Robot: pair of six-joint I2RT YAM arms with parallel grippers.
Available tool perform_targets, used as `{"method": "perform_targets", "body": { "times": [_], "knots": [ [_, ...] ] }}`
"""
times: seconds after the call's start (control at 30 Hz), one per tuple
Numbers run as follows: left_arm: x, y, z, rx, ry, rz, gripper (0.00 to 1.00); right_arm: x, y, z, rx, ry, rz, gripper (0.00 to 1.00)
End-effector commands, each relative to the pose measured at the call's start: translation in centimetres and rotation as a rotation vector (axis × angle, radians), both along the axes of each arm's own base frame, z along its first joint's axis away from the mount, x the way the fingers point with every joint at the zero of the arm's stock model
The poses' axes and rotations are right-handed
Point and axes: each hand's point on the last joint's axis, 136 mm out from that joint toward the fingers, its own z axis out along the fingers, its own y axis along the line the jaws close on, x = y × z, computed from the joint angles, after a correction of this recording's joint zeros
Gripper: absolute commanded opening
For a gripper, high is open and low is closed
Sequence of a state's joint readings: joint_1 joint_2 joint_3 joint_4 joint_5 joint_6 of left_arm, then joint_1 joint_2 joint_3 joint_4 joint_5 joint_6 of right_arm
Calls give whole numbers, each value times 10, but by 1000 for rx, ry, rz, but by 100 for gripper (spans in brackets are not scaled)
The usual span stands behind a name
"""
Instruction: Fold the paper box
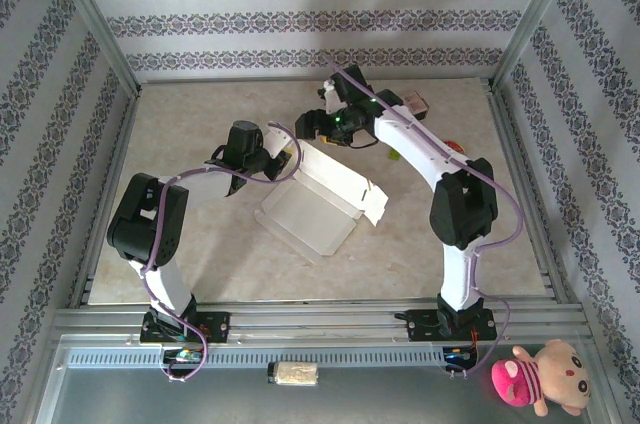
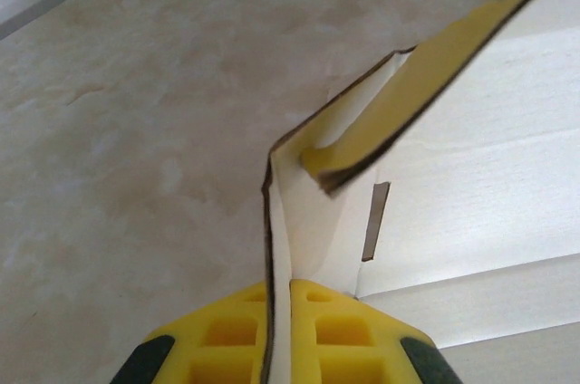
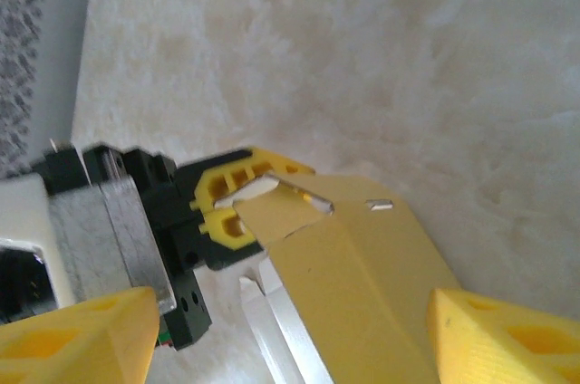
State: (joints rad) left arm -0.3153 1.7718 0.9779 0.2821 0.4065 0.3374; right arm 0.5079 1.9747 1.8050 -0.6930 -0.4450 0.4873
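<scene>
This is a robot test cell in a lab rather than a home. A marble-look tabletop lies under the left gripper. Aluminium frame posts and patterned wallpaper panels stand beyond the right gripper. A slotted aluminium rail runs along the near edge of the table.

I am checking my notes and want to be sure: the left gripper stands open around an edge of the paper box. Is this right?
Not quite. The left gripper is shut on an edge of the paper box, pinching it between its fingers. The left wrist view shows it.
</scene>
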Motion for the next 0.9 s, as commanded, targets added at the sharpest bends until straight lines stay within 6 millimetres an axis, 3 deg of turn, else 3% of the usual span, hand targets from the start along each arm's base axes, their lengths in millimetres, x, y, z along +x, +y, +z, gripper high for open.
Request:
{"method": "perform_targets", "body": {
  "times": [0.0, 0.1, 0.3, 0.37, 0.43, 0.53, 0.67, 0.87],
  "knots": [
    [3, -5, 18, 5, -87, -15, 0, -18, -10, -14, -123, -24, 107, 76],
    [3, -6, 20, 4, -96, -16, 0, -29, -20, -20, -139, -34, 166, 72],
    [5, -8, 23, -11, -95, -18, 0, -39, -30, -6, -50, -43, 200, 62],
    [5, -9, 23, -17, -93, -19, 0, -40, -29, 3, 15, -47, 199, 67],
    [5, -9, 23, -16, -93, -19, 0, -40, -29, 13, 85, -46, 197, 78],
    [5, -8, 23, -11, -95, -19, 0, -37, -34, 17, 139, -20, 176, 78],
    [4, -8, 23, -10, -93, -19, 0, -27, -45, 6, 194, 42, 112, 64],
    [4, -8, 23, -13, -92, -18, 0, -31, -42, -12, 177, 72, 138, 60]
  ]
}}
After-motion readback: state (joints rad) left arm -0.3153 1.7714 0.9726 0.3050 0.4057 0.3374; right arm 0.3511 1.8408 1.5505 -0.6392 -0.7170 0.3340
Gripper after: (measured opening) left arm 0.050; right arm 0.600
